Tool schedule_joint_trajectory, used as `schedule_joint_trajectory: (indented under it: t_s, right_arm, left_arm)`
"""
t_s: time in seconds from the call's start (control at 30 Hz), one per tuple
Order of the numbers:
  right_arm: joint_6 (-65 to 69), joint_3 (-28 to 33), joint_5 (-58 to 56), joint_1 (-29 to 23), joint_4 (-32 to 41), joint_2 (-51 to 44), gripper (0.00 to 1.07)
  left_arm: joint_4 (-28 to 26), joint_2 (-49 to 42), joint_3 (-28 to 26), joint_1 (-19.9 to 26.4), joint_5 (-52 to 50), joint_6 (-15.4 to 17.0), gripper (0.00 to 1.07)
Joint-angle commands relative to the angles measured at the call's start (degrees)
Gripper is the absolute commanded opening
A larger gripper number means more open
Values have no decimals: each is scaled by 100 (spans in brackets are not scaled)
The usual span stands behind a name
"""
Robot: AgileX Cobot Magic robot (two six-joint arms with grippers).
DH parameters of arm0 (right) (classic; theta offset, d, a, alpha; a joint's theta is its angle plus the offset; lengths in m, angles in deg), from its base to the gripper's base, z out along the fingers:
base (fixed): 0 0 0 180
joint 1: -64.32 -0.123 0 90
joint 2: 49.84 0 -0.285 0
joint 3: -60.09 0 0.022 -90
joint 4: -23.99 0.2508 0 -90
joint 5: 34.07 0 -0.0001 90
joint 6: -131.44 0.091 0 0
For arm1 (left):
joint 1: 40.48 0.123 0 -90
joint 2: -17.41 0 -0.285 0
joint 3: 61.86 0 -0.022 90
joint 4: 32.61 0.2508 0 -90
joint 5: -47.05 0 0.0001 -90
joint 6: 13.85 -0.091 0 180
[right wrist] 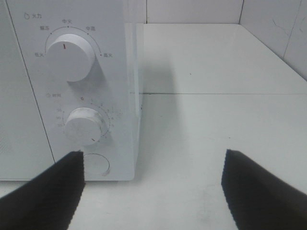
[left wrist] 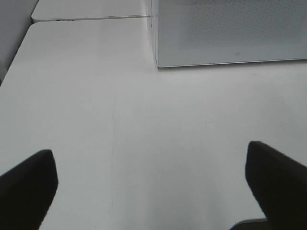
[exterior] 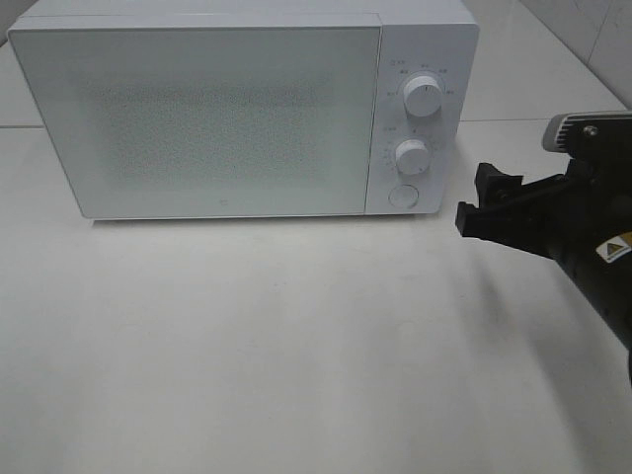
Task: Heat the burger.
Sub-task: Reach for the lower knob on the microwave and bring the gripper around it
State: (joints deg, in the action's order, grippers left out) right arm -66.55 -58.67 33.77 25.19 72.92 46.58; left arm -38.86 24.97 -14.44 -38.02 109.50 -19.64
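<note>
White counter (exterior: 296, 336) fills the high view, and we see no burger anywhere on it; whether it sits behind the shut, frosted door (exterior: 197, 118) of the microwave (exterior: 439, 35) at upper left we cannot tell. Our right end effector (exterior: 478, 199) hangs at the right edge, near the control panel (exterior: 387, 118), spread wide and empty, facing the lower knob (exterior: 411, 156). Our left end effector (left wrist: 151, 191), seen only from its wrist, is wide and empty too. We judge that setting the knobs, at least, is left.
</note>
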Motion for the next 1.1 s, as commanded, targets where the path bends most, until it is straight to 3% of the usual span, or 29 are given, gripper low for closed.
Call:
schedule_joint_trajectory:
  t_s: [0.03, 0.3, 1.1]
  right_arm:
    - [-115, -201, 201, -189, 286, 172, 76]
    - [-115, -871, 304, -390, 900, 710, 76]
    - [-69, -2108, 785, -355, 900, 2217, 74]
  left_arm:
    - [-17, -97, 11, 0, -86, 23, 100]
    - [-17, -97, 11, 0, -86, 23, 100]
    - [-17, -97, 11, 0, -86, 23, 100]
